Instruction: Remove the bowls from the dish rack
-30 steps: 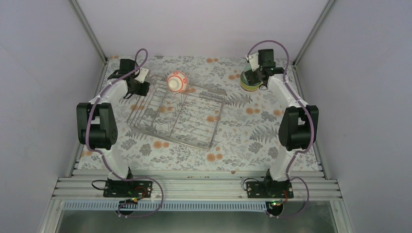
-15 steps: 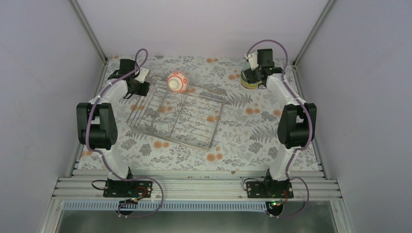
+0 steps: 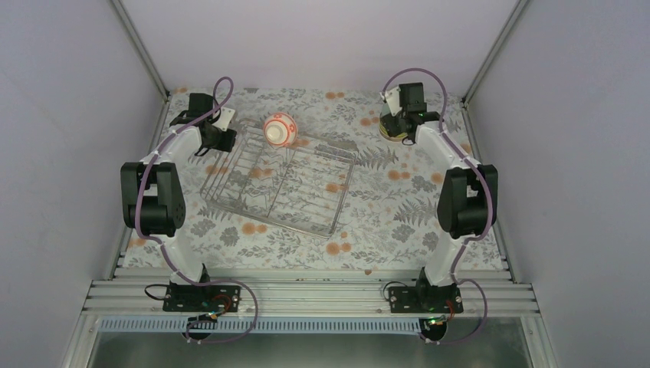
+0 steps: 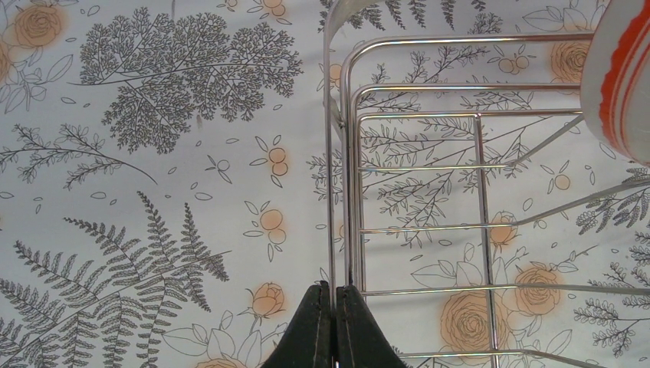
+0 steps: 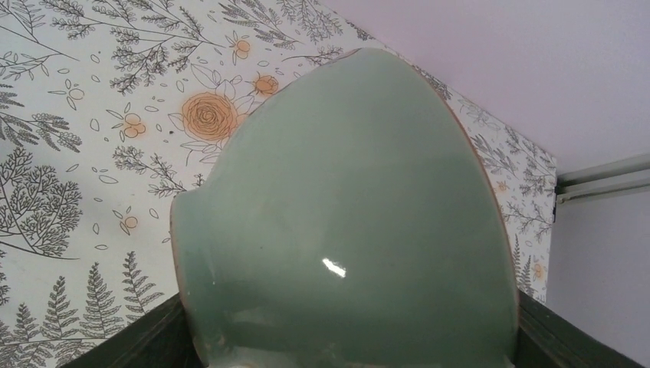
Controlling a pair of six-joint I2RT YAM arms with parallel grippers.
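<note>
I have both arms clamped, one on the rack and one on a bowl.

The right gripper (image 3: 396, 125) sits at about 1 o'clock on the table (image 3: 383, 222), well apart from the dish rack (image 3: 343, 195); its fingers (image 5: 153, 341) are pressed against either side of the pale mint green bowl (image 5: 345, 215), which lies tilted with its foot toward 9 o'clock in the wrist view; a sliver of yellow-green shows just under that gripper from above, and I cannot tell whether it touches the mint bowl. The left gripper (image 4: 329, 326) is at 10 o'clock, its fingers drawn together on the rack's rim wire at the far-left corner. The white and orange-red bowl (image 3: 280, 129) stands on edge in the rack at its 12 o'clock end, near the left gripper but apart from it.
</note>
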